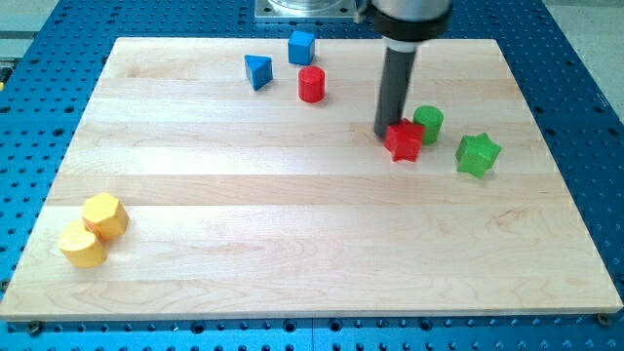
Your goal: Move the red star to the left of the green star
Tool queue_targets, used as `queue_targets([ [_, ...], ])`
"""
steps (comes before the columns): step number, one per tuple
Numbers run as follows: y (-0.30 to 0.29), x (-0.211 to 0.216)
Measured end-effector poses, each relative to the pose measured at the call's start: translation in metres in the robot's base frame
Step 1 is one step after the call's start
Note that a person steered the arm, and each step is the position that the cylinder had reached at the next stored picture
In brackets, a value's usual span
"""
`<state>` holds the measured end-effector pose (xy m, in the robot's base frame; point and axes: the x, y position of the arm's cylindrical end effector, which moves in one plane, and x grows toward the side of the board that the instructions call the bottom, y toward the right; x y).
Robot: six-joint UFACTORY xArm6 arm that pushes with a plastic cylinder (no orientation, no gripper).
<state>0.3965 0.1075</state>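
The red star (404, 141) lies on the wooden board toward the view's upper right. The green star (478, 154) lies to its right, a gap apart. A green cylinder (428, 124) stands just above and right of the red star, touching or nearly touching it. My tip (385, 133) is at the red star's upper left edge, touching it. The dark rod rises from there to the view's top.
A red cylinder (311, 85), a blue triangular block (257, 71) and a blue cube (301, 47) sit near the view's top centre. Two yellow blocks (104, 215) (82, 245) sit together at the lower left. The board (292, 244) lies on a blue perforated table.
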Motion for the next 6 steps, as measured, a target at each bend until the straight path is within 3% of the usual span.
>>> queue_targets([
  [1, -0.030, 0.000],
  [2, -0.001, 0.012],
  [6, 0.084, -0.021],
])
